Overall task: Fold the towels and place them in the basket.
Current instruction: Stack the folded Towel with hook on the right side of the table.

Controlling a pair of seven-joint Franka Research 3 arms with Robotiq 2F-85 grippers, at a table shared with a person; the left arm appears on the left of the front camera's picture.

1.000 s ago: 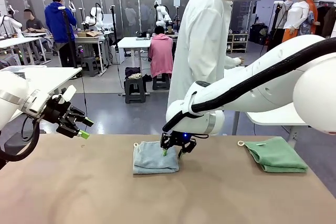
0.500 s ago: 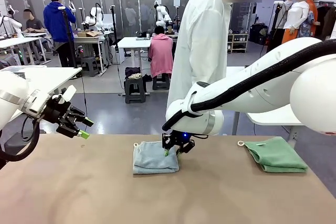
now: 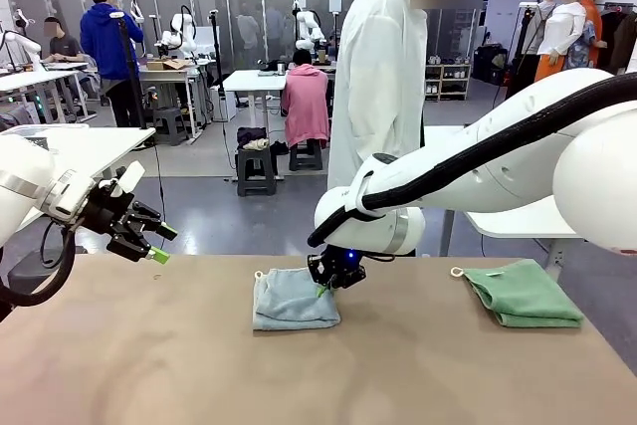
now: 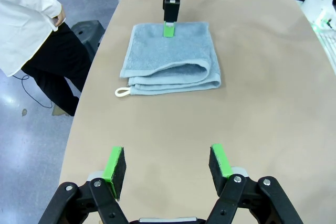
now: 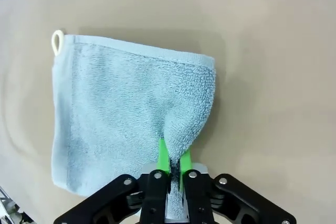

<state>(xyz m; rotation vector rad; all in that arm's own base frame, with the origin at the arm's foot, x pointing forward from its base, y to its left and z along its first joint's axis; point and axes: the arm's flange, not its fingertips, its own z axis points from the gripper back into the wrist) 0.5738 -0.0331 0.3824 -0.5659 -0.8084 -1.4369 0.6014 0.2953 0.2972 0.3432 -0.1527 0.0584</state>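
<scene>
a person in a white coat stands behind the tan table.

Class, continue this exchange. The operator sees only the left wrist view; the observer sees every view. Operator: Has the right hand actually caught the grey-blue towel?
Observer: Yes. The right wrist view shows the right hand shut on a pinched-up ridge of the grey-blue towel.
Operator: Where is the other towel?
Observer: The mint green towel lies folded at the right end of the table, apart from both hands.
Operator: And where is my own arm?
Observer: The left hand hovers open, raised near the table's far left corner.
</scene>
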